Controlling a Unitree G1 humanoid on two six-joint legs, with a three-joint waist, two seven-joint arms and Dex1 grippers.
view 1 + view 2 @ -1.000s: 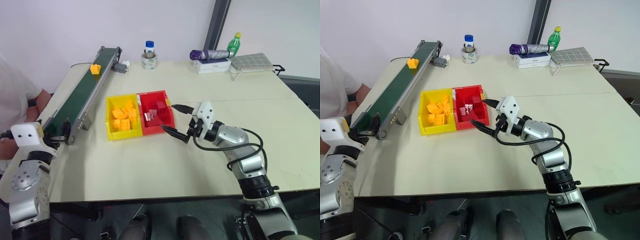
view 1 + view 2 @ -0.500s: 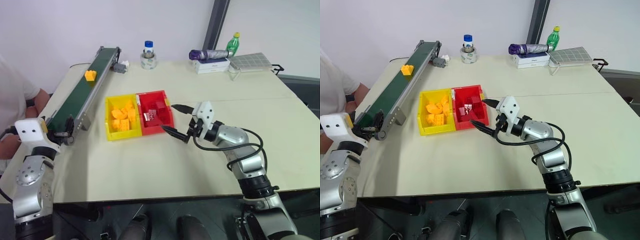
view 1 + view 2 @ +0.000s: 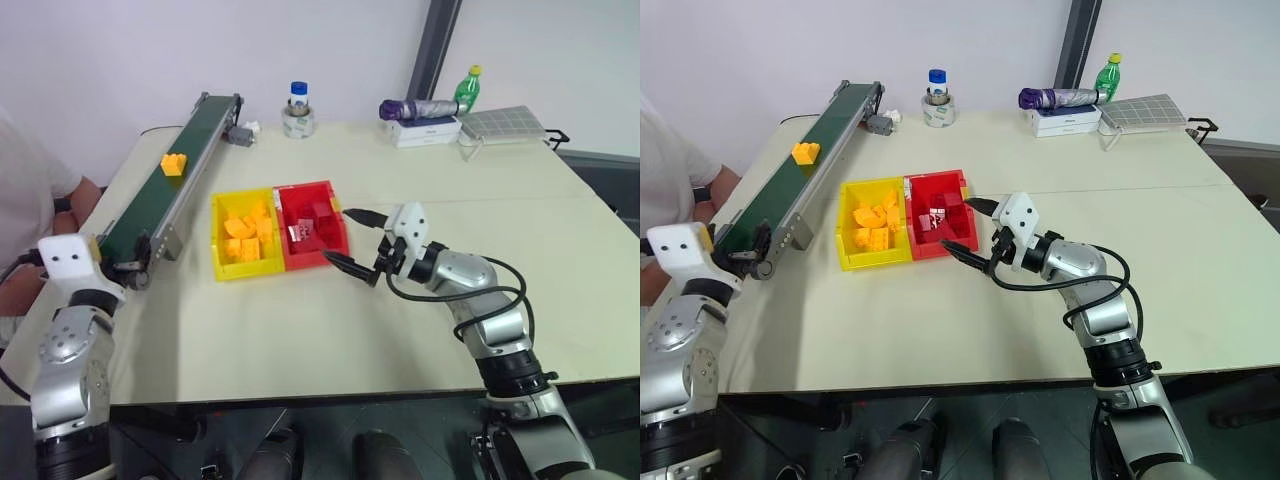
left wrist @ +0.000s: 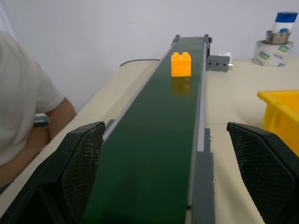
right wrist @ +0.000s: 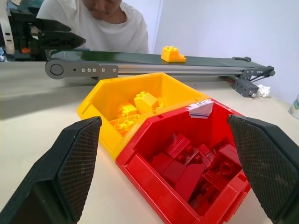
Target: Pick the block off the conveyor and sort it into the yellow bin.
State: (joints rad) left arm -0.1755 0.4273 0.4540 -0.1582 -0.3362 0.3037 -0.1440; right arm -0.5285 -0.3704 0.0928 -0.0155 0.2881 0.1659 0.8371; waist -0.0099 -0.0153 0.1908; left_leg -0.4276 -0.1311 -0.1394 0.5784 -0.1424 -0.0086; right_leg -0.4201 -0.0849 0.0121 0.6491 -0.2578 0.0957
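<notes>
The yellow-orange block (image 3: pixel 174 163) rides on the dark green belt of the conveyor (image 3: pixel 150 205), about midway along it. My left gripper (image 3: pixel 128 270) is open at the conveyor's near end and faces along the belt, with the block (image 4: pixel 181 64) well ahead of its fingers. The yellow bin (image 3: pixel 217 240) sits right of the conveyor and holds several yellow bricks. My right gripper (image 3: pixel 337 235) stands open and empty just right of the red bin (image 3: pixel 342 228), pointing at both bins (image 5: pixel 100 100).
A person in a white shirt (image 3: pixel 30 190) sits left of the conveyor. Along the table's far edge stand a tape roll with a bottle (image 3: pixel 298 120), a purple umbrella (image 3: pixel 415 108) on a white box, a green bottle (image 3: pixel 467 88) and a grid tray (image 3: pixel 505 123).
The block has travelled down the belt toward the near end and my left gripper. Both arms have stayed almost where they were.
</notes>
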